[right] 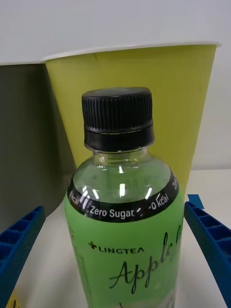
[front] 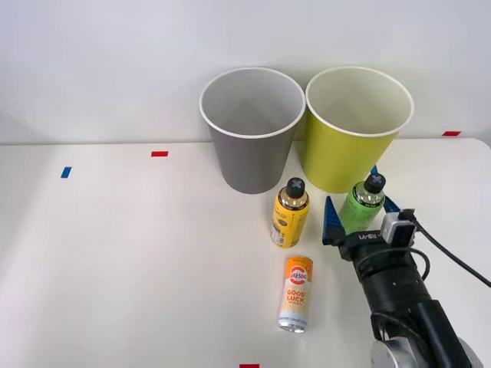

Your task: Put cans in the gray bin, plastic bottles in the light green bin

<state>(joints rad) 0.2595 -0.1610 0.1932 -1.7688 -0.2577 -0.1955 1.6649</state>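
Front view: on a white table (front: 115,253) stand two large tapered paper bins side by side at the back, the gray bin (front: 252,130) and, to its right, the light green bin (front: 357,130). Just in front of the light green bin stands a small bright green plastic bottle (front: 362,205) with a black screw cap, upright. The robot's right gripper (front: 359,222) has its blue ribbed fingers spread open on either side of the bottle, not visibly touching it. Nearer the middle stands a yellow bottle (front: 291,215) with a black cap, and in front of that lies a slim orange-and-white can (front: 295,294) lettered "GOOD LUCK", on its side.

Right wrist view: the green bottle fills the centre, with clear shoulders, a black band reading "Zero Sugar" and a green label. The fingers (right: 211,240) flank it with gaps on both sides. The grasp will likely go best if the gripper closes evenly on the label, low enough that the bottle does not tip, then lifts straight up to clear the bin's white rim.
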